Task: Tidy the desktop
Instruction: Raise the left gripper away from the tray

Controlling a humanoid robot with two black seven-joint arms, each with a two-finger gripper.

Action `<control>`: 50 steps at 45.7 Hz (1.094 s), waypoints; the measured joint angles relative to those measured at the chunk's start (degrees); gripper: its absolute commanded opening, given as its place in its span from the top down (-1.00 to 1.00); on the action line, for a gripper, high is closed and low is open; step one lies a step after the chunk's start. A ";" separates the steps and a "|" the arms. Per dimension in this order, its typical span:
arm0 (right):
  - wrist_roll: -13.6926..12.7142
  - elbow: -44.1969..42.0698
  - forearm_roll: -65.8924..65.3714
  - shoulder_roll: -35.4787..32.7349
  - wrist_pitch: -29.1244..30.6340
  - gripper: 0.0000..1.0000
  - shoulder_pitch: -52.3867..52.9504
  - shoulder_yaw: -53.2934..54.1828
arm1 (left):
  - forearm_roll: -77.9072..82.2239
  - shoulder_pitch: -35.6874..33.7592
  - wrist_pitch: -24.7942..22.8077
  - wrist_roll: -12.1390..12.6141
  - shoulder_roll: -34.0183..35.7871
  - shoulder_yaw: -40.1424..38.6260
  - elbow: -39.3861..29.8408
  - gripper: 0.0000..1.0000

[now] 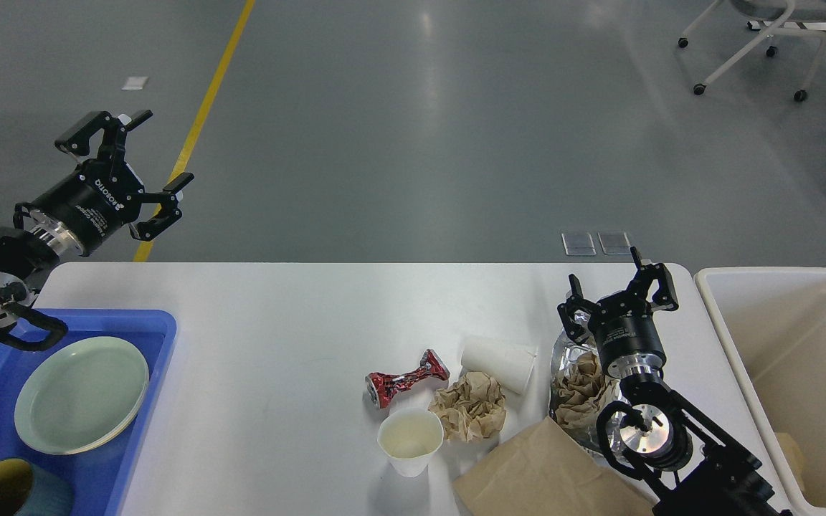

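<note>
A lab or workshop hall: grey floor [420, 143] with yellow line [198, 122].

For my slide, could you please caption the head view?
Open left gripper and right gripper poised above a desktop littered with cups, paper and a can.

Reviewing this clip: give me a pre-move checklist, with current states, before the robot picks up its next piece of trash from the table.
1. Right gripper open and holding nothing: ok.
2. Left gripper open, raised over the desktop's far left corner: ok.
3. Cream bin at the right edge has room: ok.
4. Trash remaining on the desktop: crushed red can, tipped white cup, upright cup, crumpled paper, foil bag, brown paper bag: not ok.
5. Upright cup empty of liquid: cannot tell.
6. Blue tray holds a plate, free of trash: ok.
</note>
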 measured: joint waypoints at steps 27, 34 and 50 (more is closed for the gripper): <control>0.00 0.08 0.00 0.00 0.00 -1.00 0.00 0.00 | 5.11 20.14 6.77 -0.10 -14.48 -33.08 -0.95 -0.93; 0.00 0.08 0.00 0.00 0.00 -1.00 0.00 0.00 | 15.54 22.62 6.85 -0.04 -20.80 -41.51 0.67 -0.93; 0.00 0.08 0.00 0.00 0.00 -1.00 -0.01 0.00 | 17.88 22.77 6.15 0.67 -21.54 -43.07 1.47 -0.93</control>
